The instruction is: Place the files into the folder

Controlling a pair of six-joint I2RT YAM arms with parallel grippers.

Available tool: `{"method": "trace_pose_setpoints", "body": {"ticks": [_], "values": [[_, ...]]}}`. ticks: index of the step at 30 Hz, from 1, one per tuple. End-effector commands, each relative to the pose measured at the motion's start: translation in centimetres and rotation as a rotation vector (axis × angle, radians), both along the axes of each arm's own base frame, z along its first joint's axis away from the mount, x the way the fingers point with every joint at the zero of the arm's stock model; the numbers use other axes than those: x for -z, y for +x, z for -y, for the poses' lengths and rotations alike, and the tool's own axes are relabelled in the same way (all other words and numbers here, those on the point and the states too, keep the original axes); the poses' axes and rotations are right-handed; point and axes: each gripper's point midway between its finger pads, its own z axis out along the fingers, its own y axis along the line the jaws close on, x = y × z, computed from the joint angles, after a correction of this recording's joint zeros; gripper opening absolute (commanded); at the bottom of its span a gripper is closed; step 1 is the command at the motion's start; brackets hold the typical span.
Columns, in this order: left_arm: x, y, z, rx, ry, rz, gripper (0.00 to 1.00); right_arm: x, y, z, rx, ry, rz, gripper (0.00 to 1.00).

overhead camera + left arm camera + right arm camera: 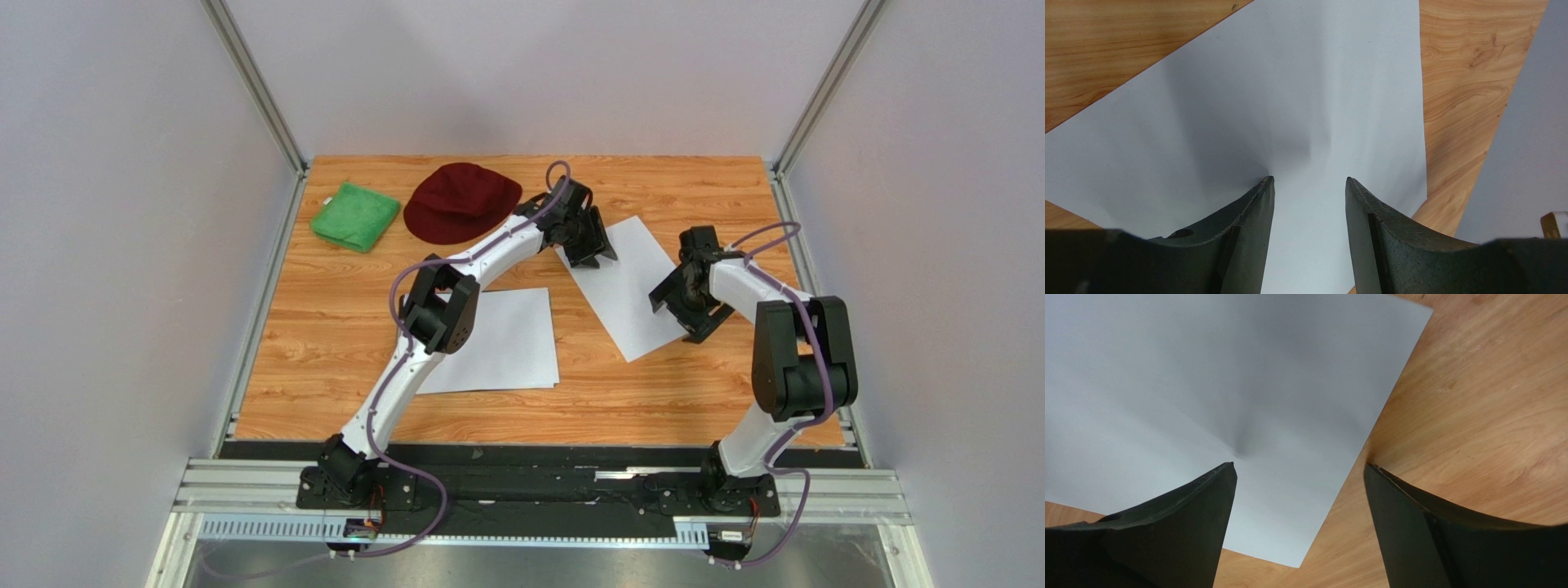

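One white paper sheet, the file, and a white folder lie on the wooden table. The folder (497, 349) rests flat at centre-left, partly under my left arm. The sheet (628, 294) lies tilted at centre-right. My left gripper (589, 245) stands open on that sheet's far corner; in the left wrist view its tips (1309, 179) press down on the paper (1290, 92), which puckers at the left tip. My right gripper (683, 306) is open astride the sheet's right edge (1300, 465), with one finger on the paper (1198, 373) and the other over bare wood. The folder is two-layered.
A dark red cap (460, 200) and a green cloth (356, 216) sit at the back left of the table (319, 368). Grey walls and metal posts enclose the table on three sides.
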Motion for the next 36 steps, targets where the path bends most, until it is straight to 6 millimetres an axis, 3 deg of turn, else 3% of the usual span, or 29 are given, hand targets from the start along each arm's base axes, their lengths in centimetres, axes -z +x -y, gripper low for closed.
{"method": "trace_pose_setpoints", "body": {"ticks": [1, 4, 12, 13, 18, 19, 23, 31, 36], "values": [[1.6, -2.6, -0.4, 0.015, 0.023, -0.127, 0.56, 0.9, 1.7, -1.3, 0.002, 0.025, 0.020, 0.84], [1.5, -2.8, -0.4, 0.024, 0.018, -0.128, 0.56, 1.6, 1.5, -2.7, -0.010, 0.104, 0.045, 0.85], [1.6, -3.3, -0.4, 0.053, 0.012, -0.131, 0.56, -0.4, 3.0, -5.1, -0.150, 0.230, 0.268, 0.89], [1.6, -3.4, -0.4, 0.054, 0.011, -0.134, 0.56, -1.5, 3.8, -5.5, -0.168, 0.249, 0.335, 0.89], [1.6, -3.5, -0.4, 0.064, 0.009, -0.135, 0.56, -3.0, 3.4, -7.9, -0.277, 0.371, 0.451, 0.93], [1.7, -3.6, -0.4, 0.064, 0.011, -0.137, 0.56, -4.5, 4.1, -8.5, -0.301, 0.400, 0.527, 0.93], [1.7, -3.5, -0.3, 0.062, 0.005, -0.136, 0.56, -6.7, 3.8, -9.7, -0.363, 0.463, 0.648, 0.95], [1.7, -3.5, 0.0, 0.066, -0.011, -0.138, 0.57, -9.4, 3.1, -9.9, -0.498, 0.413, 0.769, 0.95], [1.6, -3.5, 0.2, 0.067, -0.023, -0.141, 0.57, -9.3, 3.5, -9.6, -0.386, 0.449, 0.798, 0.95]]}}
